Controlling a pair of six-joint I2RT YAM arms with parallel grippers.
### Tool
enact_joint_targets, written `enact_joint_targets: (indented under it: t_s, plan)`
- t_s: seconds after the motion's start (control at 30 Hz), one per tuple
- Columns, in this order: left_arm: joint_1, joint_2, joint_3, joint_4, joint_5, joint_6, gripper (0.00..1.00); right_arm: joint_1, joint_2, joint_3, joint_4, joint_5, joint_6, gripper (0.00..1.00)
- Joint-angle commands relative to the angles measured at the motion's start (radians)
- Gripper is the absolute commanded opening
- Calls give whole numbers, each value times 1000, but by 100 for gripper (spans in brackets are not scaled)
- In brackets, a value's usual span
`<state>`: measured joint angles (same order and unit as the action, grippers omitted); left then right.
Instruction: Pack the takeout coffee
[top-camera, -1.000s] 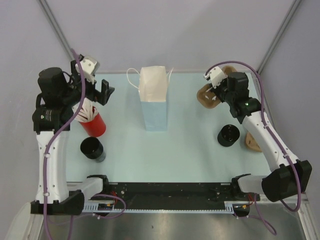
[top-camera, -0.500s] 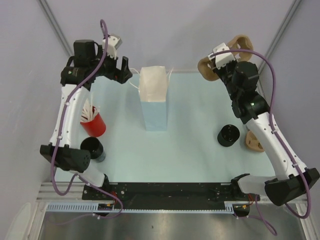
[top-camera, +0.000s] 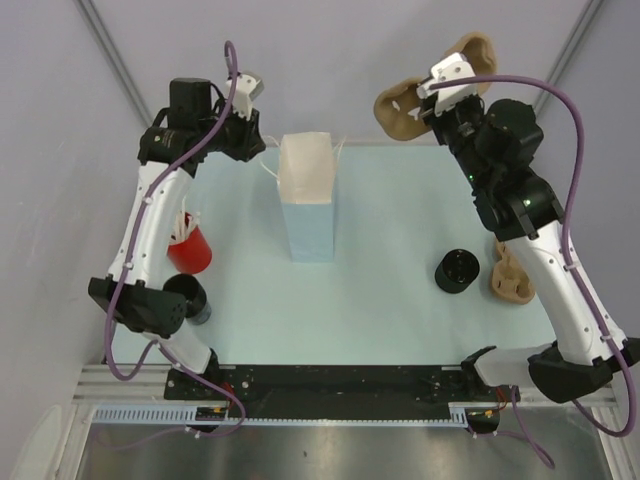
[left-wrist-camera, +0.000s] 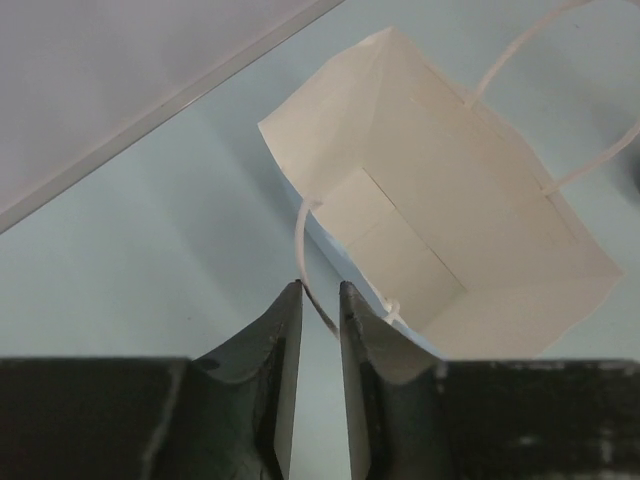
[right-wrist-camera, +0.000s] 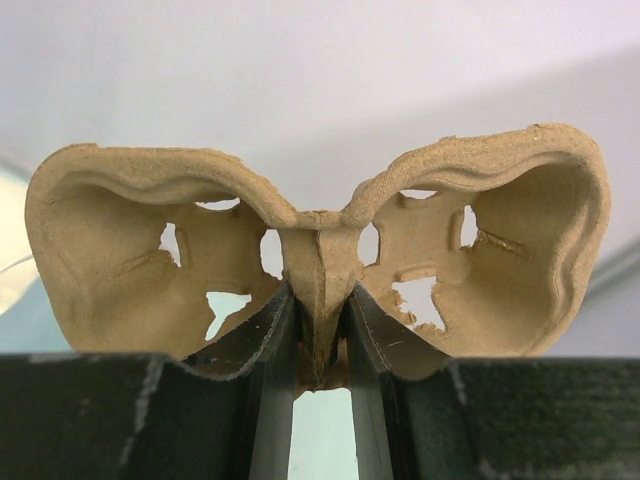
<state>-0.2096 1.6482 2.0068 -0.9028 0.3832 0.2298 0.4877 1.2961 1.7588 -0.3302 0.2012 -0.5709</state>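
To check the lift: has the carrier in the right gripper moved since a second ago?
Yes. The brown cup carrier, in the right gripper, moved mostly straight up: it is now well higher above the table.

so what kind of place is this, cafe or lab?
Probably a lab test cell staged as a takeout counter: bare grey walls with metal frame posts, a blue table mat, and props only: paper bag, cup carrier, black cup.

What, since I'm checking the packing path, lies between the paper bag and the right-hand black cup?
Nothing: the top view shows only bare table between the paper bag and the black cup.
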Motion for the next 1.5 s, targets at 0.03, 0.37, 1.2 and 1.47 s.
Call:
enact_joint_targets:
  t_s: [0.03, 0.37, 1.2, 1.47]
  plan:
    - [-27, 22, 44, -11, -50, 6, 23, 75, 60, 73, -76, -57, 34, 29]
    - [-34, 35, 43, 1, -78, 14, 3, 143, 127, 136, -113, -82, 59, 29]
    - [-289, 41, 185, -33, -165, 83, 0, 279, 146, -82, 60, 142, -4, 27]
    - [-338, 22, 167, -38, -165, 89, 0, 265, 86, -229, 72, 127, 17, 27]
